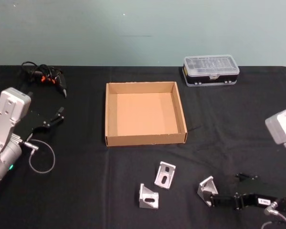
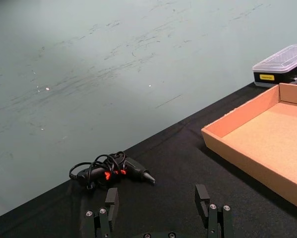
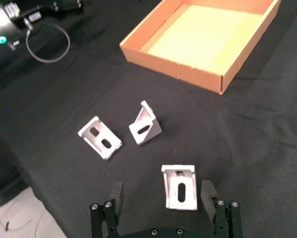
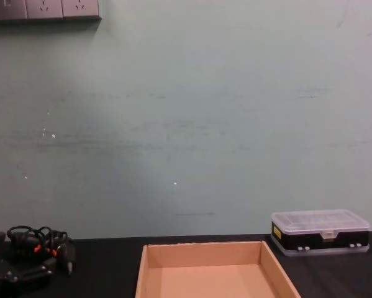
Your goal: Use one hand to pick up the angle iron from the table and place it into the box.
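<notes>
Now working: right pincer (image 3: 161,191), fingers apart, flanking the nearest angle iron (image 3: 180,194) on table (image 3: 247,139).
Advice: centre, lower, grip flat sides squarely.
Idle: left pincer (image 2: 156,196), apart, far left.

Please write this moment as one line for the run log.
right gripper: open, at rightmost angle iron, no grasp | left gripper: open, idle at left | box: empty | two other angle irons: on table
</notes>
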